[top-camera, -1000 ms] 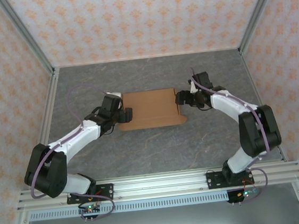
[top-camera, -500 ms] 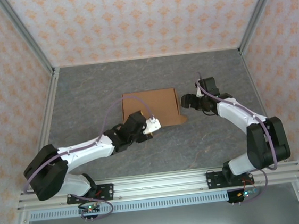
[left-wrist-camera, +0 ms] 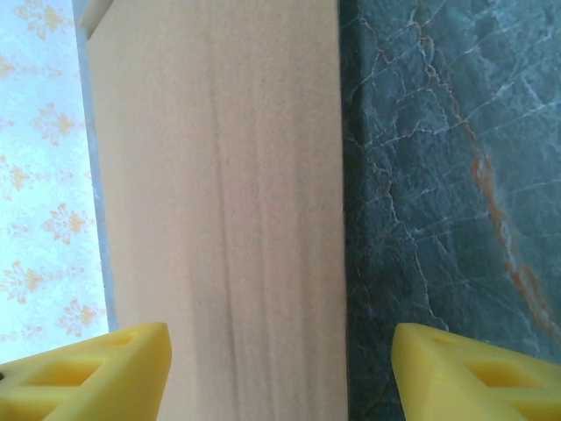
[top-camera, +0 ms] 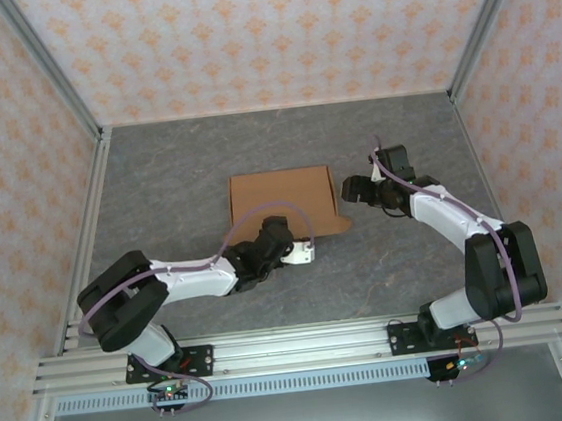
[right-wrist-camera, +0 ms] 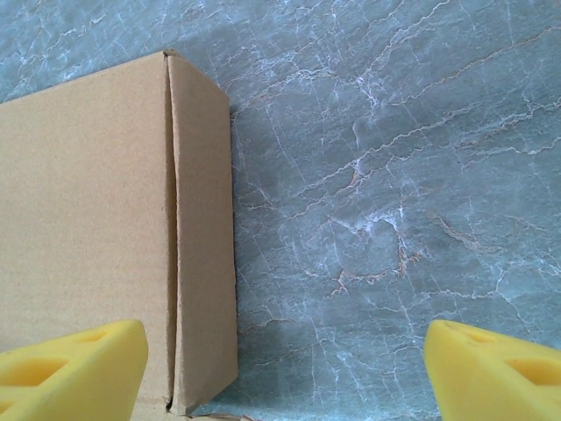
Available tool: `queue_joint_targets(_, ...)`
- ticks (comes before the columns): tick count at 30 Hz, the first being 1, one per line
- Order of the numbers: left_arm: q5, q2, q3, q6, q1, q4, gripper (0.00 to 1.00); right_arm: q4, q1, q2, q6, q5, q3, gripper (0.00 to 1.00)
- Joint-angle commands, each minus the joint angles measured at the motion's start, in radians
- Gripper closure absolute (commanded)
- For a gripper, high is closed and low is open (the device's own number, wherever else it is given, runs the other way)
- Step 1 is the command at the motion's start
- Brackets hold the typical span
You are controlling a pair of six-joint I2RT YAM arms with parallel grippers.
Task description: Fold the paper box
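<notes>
Cardboard paper box (top-camera: 282,196) lies flat at the table (top-camera: 158,183) centre; left gripper (top-camera: 306,252) and right gripper (top-camera: 349,191) both gape, holding nothing. We advise squaring jaws to its near edge first.

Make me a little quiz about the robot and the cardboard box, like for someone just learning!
1. True or false: the paper box lies on the table.
2. What colour are the right end effector's fingers? A red, B yellow, C green.
3. Fill in: the right end effector's jaws stand ____.
Key: 1 true; 2 B; 3 open.
</notes>
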Motion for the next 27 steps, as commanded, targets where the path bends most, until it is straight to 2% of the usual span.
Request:
queue_joint_targets(1, -0.030, 0.022, 0.006, 0.042, -0.013, 0.060, 0.33, 0.006, -0.005, -0.013, -0.002, -0.014, -0.006, 0.17)
queue_joint_targets(6, -0.041, 0.032, -0.009, 0.042, -0.017, 0.088, 0.42, 0.005, -0.006, -0.012, -0.003, -0.017, -0.003, 0.17)
queue_joint_targets(17, -0.125, 0.076, -0.051, 0.107, -0.048, 0.212, 0.71, -0.004, -0.006, 0.001, -0.008, -0.027, 0.004, 0.17)
queue_joint_targets(27, -0.160, 0.066, -0.047, 0.133, -0.060, 0.227, 0.87, -0.013, -0.006, -0.005, -0.009, -0.029, 0.008, 0.17)
